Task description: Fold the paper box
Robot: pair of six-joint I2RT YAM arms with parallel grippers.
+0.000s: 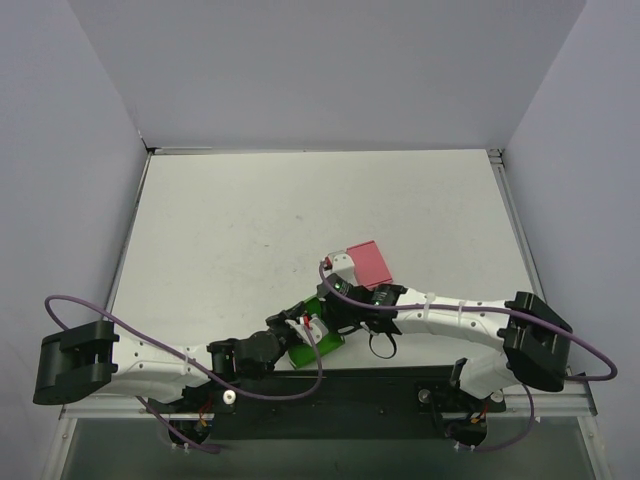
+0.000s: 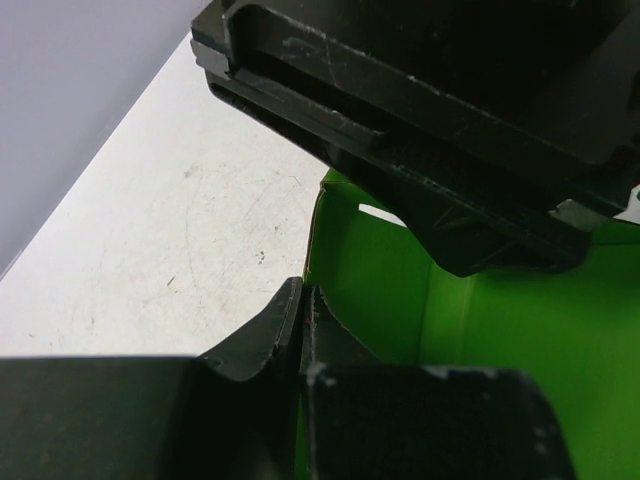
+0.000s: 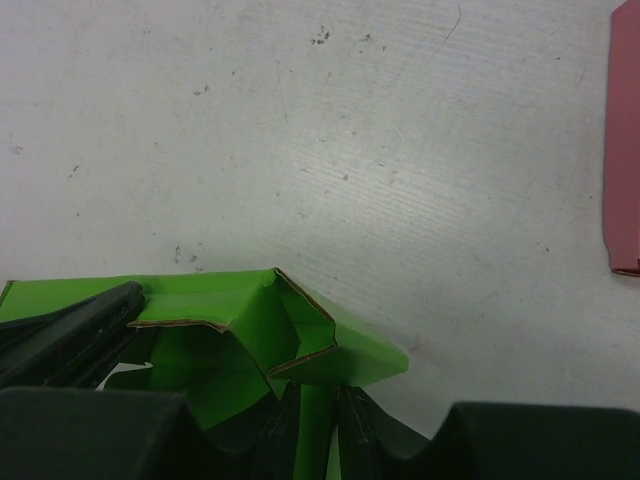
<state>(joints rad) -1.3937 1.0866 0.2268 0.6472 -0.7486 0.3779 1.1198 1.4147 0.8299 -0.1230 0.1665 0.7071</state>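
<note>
1. White table (image 1: 250,220), ringed by grey walls, carries the work. The paper box (image 1: 325,347) sits just beside the pink box (image 1: 368,262), on the side toward the arm bases. It is half formed, and both arms crowd over it.
2. Both arms work the same thin card, so a tear is the main risk. If one arm pulls or twists out of step with the other, a wall could rip or crease off its fold line.
3. One corner of the paper box looks buckled inward in the right wrist view. A harder squeeze there could crush it, and a tab might then miss its place.
4. A wide swing toward the pink box could knock that box across the table.
5. The left gripper (image 2: 300,310) works the wall farther from the pink box. Its fingers (image 2: 250,350) are together, clamped on a thin green edge.
6. The right gripper (image 3: 318,400) works the wall nearer the pink box. Its fingers (image 3: 385,440) are almost together, with a strip of green card showing between them.
</note>
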